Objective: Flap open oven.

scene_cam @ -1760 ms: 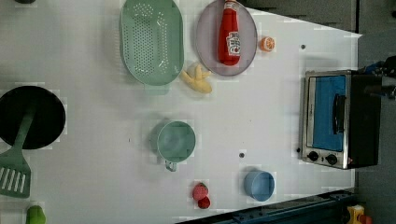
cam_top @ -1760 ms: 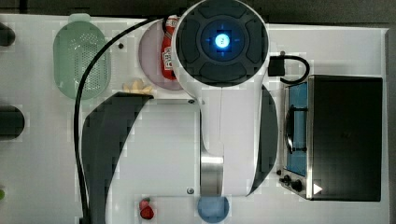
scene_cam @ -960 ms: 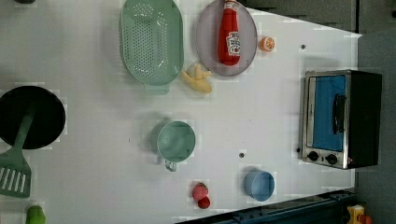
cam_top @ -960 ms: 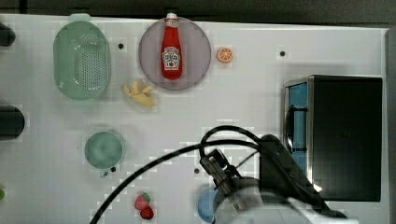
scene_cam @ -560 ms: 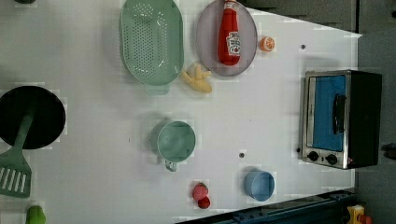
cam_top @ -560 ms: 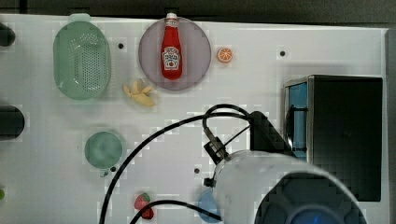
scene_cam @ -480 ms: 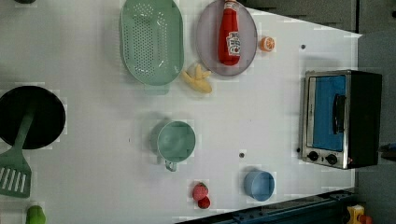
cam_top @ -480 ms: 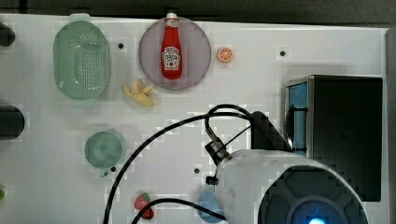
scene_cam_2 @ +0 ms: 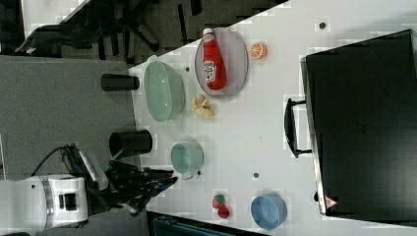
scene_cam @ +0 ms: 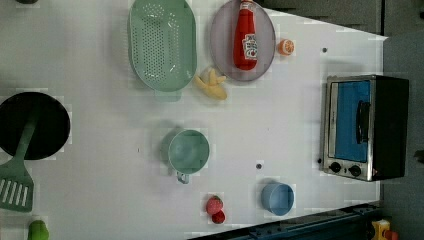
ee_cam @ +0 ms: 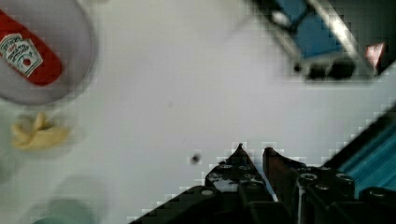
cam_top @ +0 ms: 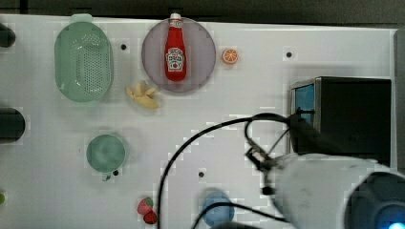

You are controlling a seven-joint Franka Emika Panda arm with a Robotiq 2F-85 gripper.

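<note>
The oven [scene_cam: 365,127] stands at the left view's right, its blue-tinted door flat against the silver frame. Its dark bar handle [scene_cam: 363,121] is untouched. In the top view my white arm [cam_top: 329,191] fills the lower right, and its dark wrist covers the lower front of the oven [cam_top: 353,114]. The right view shows my gripper [scene_cam_2: 167,183] over the table's edge, far from the oven [scene_cam_2: 364,123] and its handle [scene_cam_2: 292,129]. In the wrist view the gripper [ee_cam: 254,150] has its fingertips close together with nothing between them, and the oven [ee_cam: 313,39] lies some way ahead.
A ketchup bottle [cam_top: 175,52] lies on a grey plate [cam_top: 200,71], with an orange slice [cam_top: 229,56] beside it. A green colander [cam_top: 83,62], a banana piece [cam_top: 142,95], a green cup [cam_top: 106,152], strawberries [cam_top: 147,210] and a blue bowl [cam_top: 217,207] are spread across the white table. A black pan [scene_cam: 32,125] sits at the left view's left.
In the top view my arm swung from the table's middle to the lower right beside the oven, then edged further right. The oven door and the table things have not moved.
</note>
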